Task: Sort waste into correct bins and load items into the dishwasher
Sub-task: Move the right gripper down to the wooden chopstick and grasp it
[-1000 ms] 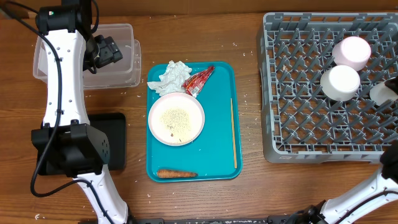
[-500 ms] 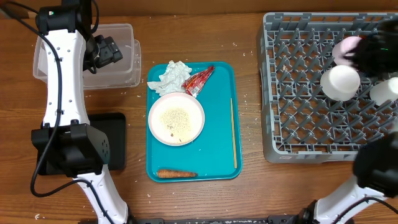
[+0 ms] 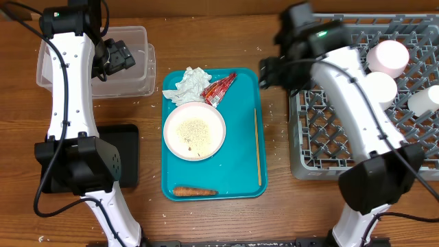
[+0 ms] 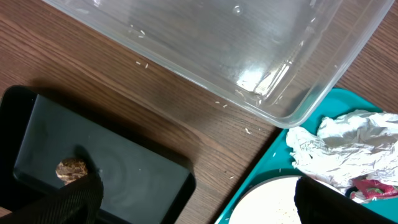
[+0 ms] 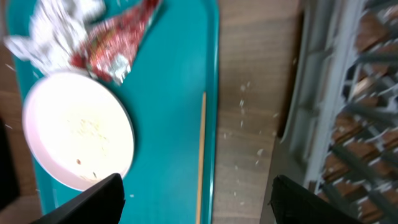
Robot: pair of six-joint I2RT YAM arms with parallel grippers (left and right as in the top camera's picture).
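On the teal tray (image 3: 240,103) lie a pink-white plate (image 3: 194,130) dusted with rice, a crumpled napkin (image 3: 190,84), a red wrapper (image 3: 219,89) and a carrot (image 3: 194,192). Two white bowls (image 3: 387,56) and a cup (image 3: 424,99) sit upturned in the grey dish rack (image 3: 322,144). My right gripper (image 3: 271,72) hovers open and empty between tray and rack, above the tray's right edge (image 5: 211,74). My left gripper (image 3: 115,56) is open and empty over the clear tub (image 3: 137,38). A brown lump (image 4: 71,169) lies in the black tray (image 4: 124,168).
A thin wooden stick (image 3: 258,147) lies along the teal tray's right side. Loose rice grains dot the wood between tray and rack (image 5: 255,118). The black tray (image 3: 127,154) sits below the tub, partly under the left arm's elbow.
My right arm has swung left from the rack's far right to the gap beside the teal tray, and its jaws have opened. The left arm has not moved.
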